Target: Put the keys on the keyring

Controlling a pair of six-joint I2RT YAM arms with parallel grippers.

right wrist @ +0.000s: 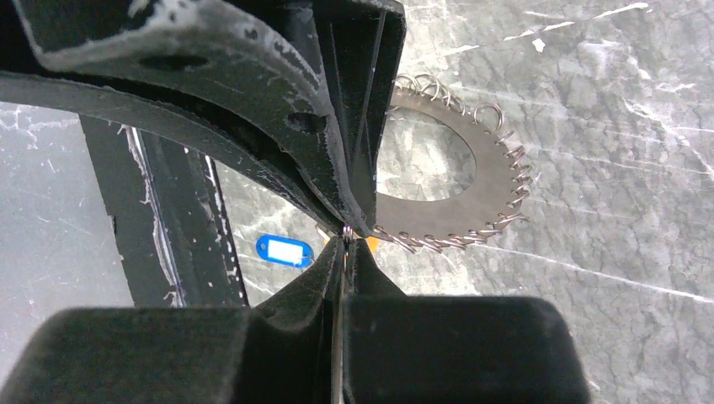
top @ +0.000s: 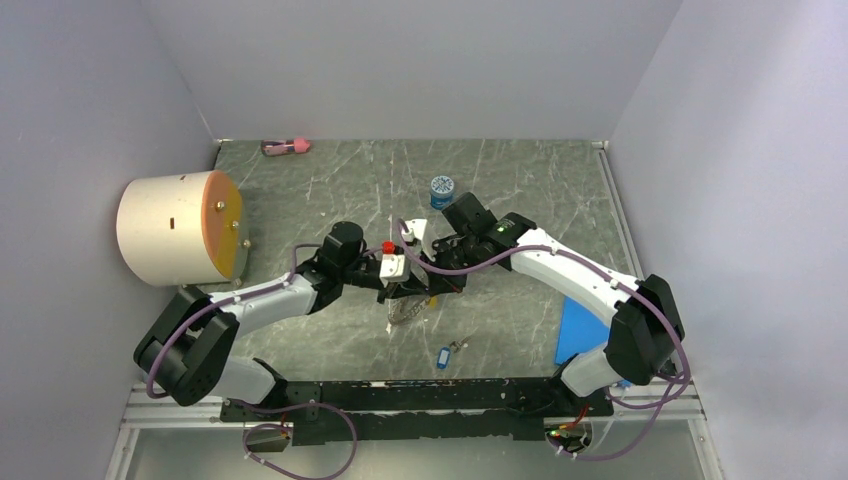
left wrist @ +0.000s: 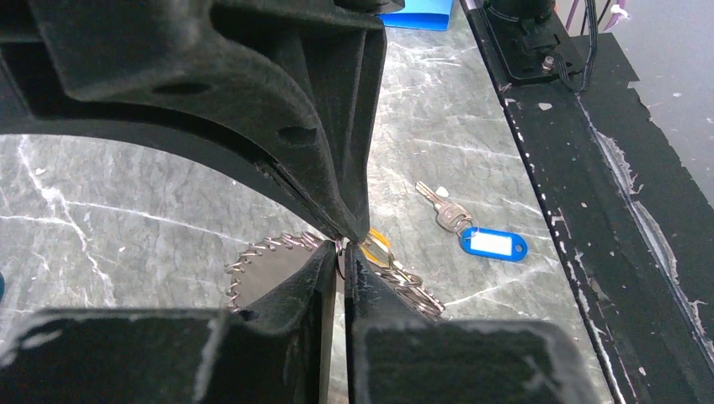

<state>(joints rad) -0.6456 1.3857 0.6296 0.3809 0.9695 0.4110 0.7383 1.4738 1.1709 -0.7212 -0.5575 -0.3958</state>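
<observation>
The right fingers (right wrist: 337, 168) are pressed tight together on the rim of the keyring (right wrist: 471, 194), which hangs out from their tips, clear of the table (right wrist: 606, 278). The left fingers (left wrist: 320, 168) meet them at the same spot. They are nearly together around a thin wire loop, but I can't tell whether they truly grip it or only bracket it. The yellow-orange key (left wrist: 377, 244) sits right at those tips, touching the ring's coils. Whether it is already threaded on is hidden behind the black fingers.

The blue-tagged key (left wrist: 492, 244) lies loose on the table, well apart from the ring, toward the arms' bases and a little to the right arm's side. Its long axis slants, with the tag nearer the base rail and the blade pointing back toward the middle of the table. Both sets of fingers stand about equally far from it, and both are busy at the ring, so I'd guess one must let go to fetch it.

The small ring joining the blade to the tag is small but plain to see.
</observation>
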